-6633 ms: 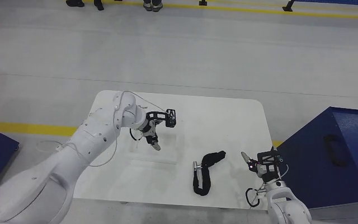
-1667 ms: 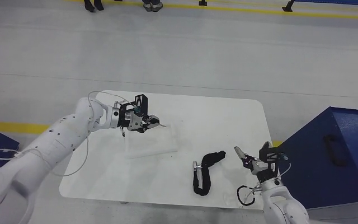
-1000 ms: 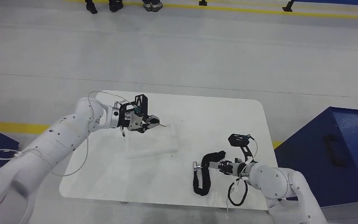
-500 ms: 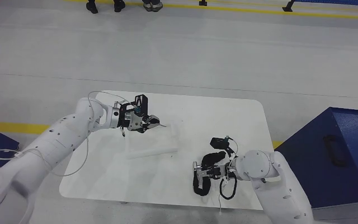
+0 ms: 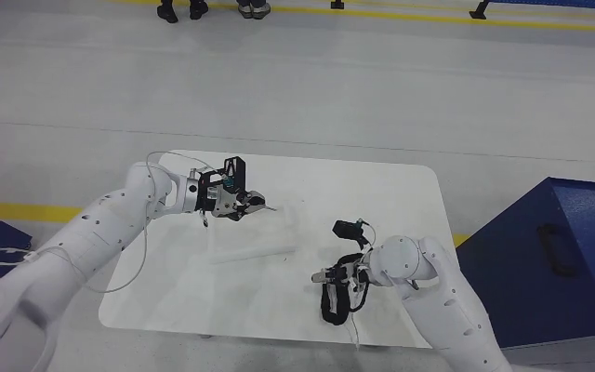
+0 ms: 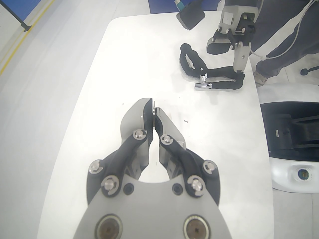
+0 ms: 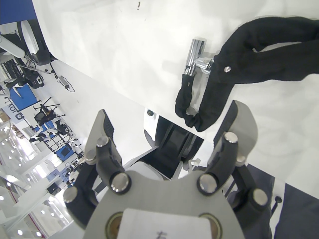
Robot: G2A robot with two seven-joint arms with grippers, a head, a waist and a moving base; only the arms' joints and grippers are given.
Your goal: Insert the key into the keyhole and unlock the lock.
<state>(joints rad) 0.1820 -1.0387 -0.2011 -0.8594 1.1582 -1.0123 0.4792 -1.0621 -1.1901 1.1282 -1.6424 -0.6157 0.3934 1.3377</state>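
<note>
Pinches a thin key point(image 6: 154, 104) tight in the left gripper point(image 6: 153, 111), blade poking forward, raised over the table point(image 5: 390, 195), presumably kept ready for insertion. Spreads the right gripper point(image 7: 169, 111) wide over the looped end of the black sleeved chain lock point(image 7: 261, 38) lying near the table's front right, likely to steady its chrome cylinder point(image 7: 195, 53).

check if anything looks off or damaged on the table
Nothing stands out. The chain lock lies intact on the table under the open right gripper; the left gripper pinches the key. A few tiny dark specks mark the table.
</note>
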